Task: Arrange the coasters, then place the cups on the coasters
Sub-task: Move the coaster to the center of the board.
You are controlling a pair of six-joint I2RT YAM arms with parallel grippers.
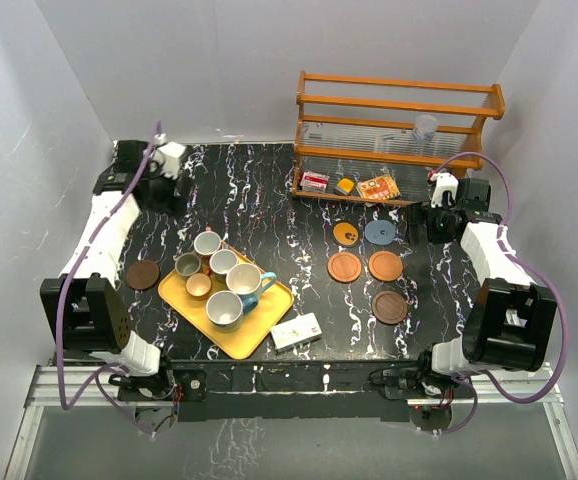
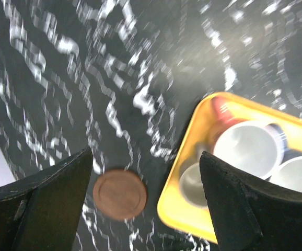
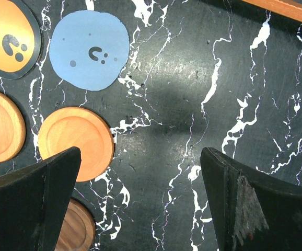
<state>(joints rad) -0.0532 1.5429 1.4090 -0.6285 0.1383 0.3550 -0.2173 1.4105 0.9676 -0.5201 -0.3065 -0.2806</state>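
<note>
Left gripper (image 2: 146,157): fingers (image 2: 51,198) spread wide, gripping nothing. Low in gap, nearer left finger: lone dark brown coaster (image 2: 119,192), flat on marble table (image 2: 62,78). At right finger: yellow tray (image 2: 185,206), crowded with cups (image 2: 247,149), partly hidden behind that finger; clear of coaster.

Right gripper (image 3: 140,151): wide open, empty. Left of gap: grey-blue coaster (image 3: 88,49), orange printed coaster (image 3: 7,36), two orange-brown coasters (image 3: 78,144); second dark brown coaster (image 3: 78,230) half hidden by left finger. Far beyond right finger: wooden rack (image 3: 287,6).

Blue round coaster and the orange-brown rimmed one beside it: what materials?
Grey-blue round coaster: looks like thin card or felt, matte; uneven edge, printed dark marks, no visible thickness. Orange-brown rimmed coaster: likely wood, satin finish; faint grain, raised turned rim.
</note>
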